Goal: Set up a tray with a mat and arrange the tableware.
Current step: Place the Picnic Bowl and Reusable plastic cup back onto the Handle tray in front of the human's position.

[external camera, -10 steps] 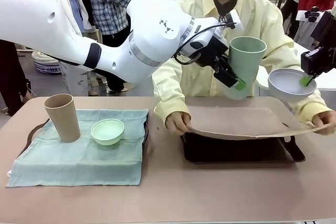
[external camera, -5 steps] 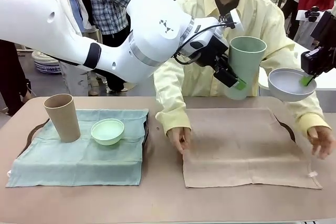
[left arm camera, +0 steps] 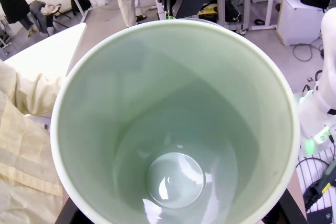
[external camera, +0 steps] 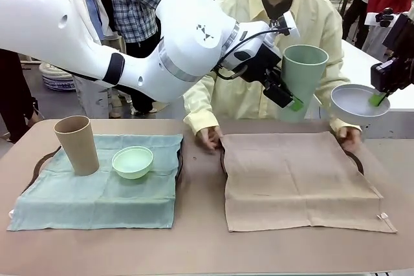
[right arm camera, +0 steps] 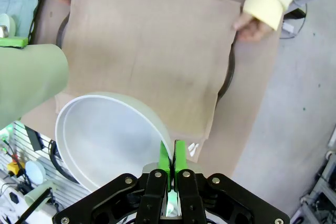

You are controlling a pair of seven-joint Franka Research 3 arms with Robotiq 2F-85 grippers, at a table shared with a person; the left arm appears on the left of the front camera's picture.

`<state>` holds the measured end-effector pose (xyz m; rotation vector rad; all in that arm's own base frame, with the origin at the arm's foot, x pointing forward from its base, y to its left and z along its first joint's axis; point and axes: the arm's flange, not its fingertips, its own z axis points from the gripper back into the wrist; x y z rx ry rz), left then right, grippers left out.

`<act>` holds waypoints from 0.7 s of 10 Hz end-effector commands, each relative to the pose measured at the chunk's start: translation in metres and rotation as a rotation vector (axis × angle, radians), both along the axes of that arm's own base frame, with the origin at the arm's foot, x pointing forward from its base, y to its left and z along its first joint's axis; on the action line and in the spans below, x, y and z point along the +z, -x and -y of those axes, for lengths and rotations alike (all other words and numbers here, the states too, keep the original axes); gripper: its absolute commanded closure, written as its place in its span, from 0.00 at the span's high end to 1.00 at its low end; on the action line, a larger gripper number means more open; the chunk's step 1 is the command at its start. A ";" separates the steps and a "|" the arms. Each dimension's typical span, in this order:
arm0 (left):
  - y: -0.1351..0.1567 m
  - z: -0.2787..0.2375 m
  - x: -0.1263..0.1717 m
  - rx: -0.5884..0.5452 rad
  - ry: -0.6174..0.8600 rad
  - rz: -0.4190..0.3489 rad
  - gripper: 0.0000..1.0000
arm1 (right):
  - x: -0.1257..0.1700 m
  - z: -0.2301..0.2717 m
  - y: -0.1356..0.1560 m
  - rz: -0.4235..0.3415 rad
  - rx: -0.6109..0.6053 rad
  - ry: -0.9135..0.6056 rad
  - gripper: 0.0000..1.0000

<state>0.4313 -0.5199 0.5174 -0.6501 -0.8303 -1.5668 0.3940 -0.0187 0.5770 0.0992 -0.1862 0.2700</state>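
Left end effector [external camera: 292, 99] grips the empty sage tumbler [external camera: 301, 75]. Right end effector [right arm camera: 171, 162] pinches the empty pale bowl's [right arm camera: 107, 132] rim, tan mat [right arm camera: 152, 56] below.

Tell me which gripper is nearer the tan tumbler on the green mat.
Left. The left gripper, gripping the sage green tumbler, is raised above mid-table; the right gripper, pinching the pale bowl, hangs farther from the tan tumbler.

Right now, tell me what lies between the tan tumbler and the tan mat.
Front view: the mint bowl on the green cloth, then bare table, lie between tan tumbler and tan mat.
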 end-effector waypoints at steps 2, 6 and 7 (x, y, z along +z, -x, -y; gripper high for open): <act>-0.001 0.001 0.002 -0.006 0.009 0.019 0.00 | 0.001 0.001 0.000 0.006 -0.004 0.002 0.00; -0.001 0.001 0.002 -0.006 0.009 0.019 0.00 | 0.001 0.001 0.000 0.006 -0.004 0.002 0.00; -0.001 0.001 0.002 -0.006 0.009 0.019 0.00 | 0.001 0.001 0.000 0.006 -0.004 0.002 0.00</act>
